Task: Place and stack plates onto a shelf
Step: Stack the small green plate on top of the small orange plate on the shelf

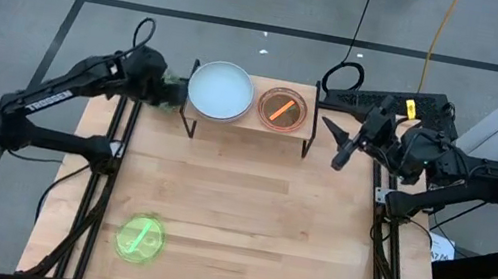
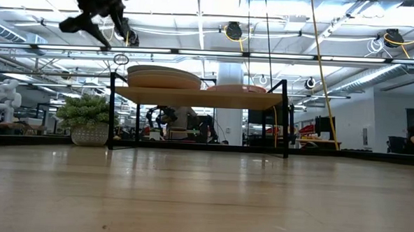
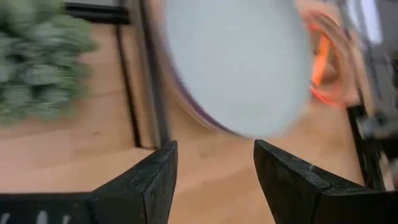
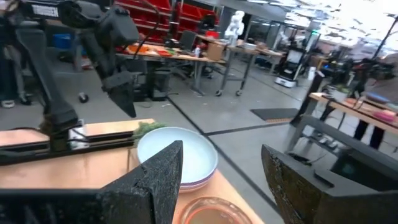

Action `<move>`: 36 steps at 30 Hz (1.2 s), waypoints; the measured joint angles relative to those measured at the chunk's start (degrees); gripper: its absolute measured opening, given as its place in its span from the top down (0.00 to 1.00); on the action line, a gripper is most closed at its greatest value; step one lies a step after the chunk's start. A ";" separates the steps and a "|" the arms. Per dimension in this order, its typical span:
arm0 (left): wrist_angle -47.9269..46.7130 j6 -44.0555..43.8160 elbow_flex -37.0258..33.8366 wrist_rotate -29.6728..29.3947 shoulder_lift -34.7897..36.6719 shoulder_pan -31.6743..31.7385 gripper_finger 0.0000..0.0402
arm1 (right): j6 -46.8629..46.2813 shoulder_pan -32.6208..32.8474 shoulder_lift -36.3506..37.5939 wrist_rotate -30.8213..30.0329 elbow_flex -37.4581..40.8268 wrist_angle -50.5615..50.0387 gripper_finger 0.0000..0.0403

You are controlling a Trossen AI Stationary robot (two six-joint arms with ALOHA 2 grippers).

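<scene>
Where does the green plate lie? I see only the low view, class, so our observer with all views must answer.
Observer: The green plate lies on the table, near its front left corner, far from the shelf.
Operator: What tops the stack on the shelf?
Observer: A grey-blue plate sits on top, at the shelf's left end; a purple edge shows under it in the left wrist view.
Operator: And the low plate beside the stack?
Observer: It is an orange plate, at the shelf's right end.
Operator: Is either arm holding anything?
Observer: No. The left gripper, by the stack, and the right gripper, off the shelf's right end, both have open, empty jaws.
</scene>
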State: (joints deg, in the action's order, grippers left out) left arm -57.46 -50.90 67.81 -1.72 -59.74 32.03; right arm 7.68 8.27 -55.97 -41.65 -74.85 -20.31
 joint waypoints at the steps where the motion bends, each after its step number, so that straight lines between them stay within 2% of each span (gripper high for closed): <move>1: 0.26 0.78 0.00 0.06 0.41 -1.70 0.46 | -0.60 0.02 0.08 0.19 0.00 -0.38 0.51; 7: -1.14 7.98 0.00 5.01 1.15 -12.21 0.46 | -5.08 0.02 0.22 1.51 0.00 -3.34 0.51; 14: -6.21 9.84 0.00 11.78 0.82 -22.74 0.46 | -7.24 0.02 0.24 1.50 0.00 -4.45 0.51; 21: -11.39 13.45 -0.22 9.08 0.82 -31.30 0.46 | -7.39 0.02 0.24 1.49 0.00 -4.44 0.51; 24: -12.71 17.90 -1.33 8.92 0.78 -33.80 0.46 | -10.89 0.04 0.24 1.50 0.00 -4.44 0.51; 30: -12.16 24.50 -5.29 9.06 -0.33 -38.50 0.46 | -22.43 0.07 0.00 1.51 0.00 -4.42 0.51; 36: -6.15 29.08 -12.36 12.62 -3.31 -43.63 0.46 | -27.14 0.07 -0.89 1.51 0.00 -4.37 0.51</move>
State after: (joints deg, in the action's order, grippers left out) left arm -63.60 -21.82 55.45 10.90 -63.05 -11.60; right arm -19.46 8.34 -56.85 -40.14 -74.85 -24.69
